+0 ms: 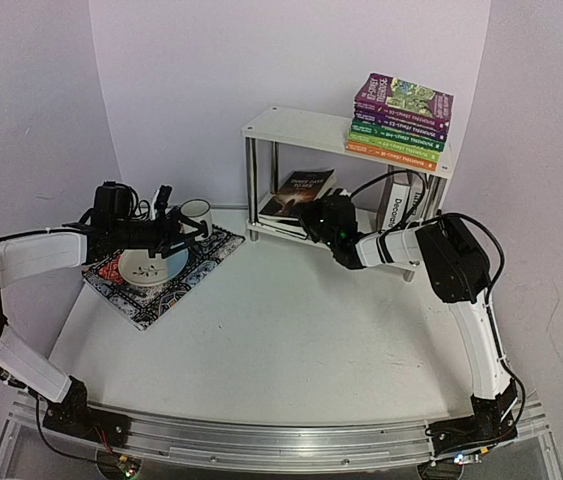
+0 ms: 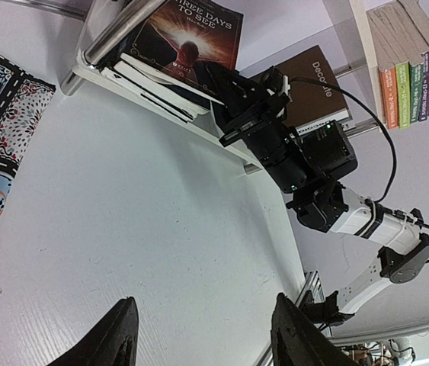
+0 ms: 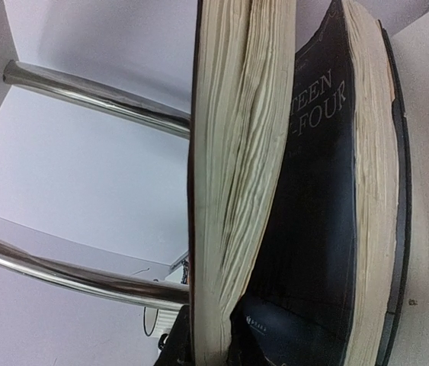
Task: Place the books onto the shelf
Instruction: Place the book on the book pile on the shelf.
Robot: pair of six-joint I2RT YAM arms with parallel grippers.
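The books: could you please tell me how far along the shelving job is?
Nearly done. A stack of colourful paperbacks lies on the shelf's top board; a white book stands on the lower one. In hand: the right fingers are at the dark book tilted atop the lower pile. I see no books left on the table.

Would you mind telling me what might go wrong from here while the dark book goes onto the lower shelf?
1. The right gripper pinches the black book only near a corner, tilted above the stack on the lower board. Released like this, it might slide off the front or crease its fanned pages.
2. The arm's cable loops close to the upright book; pulling back could snag and tip it.
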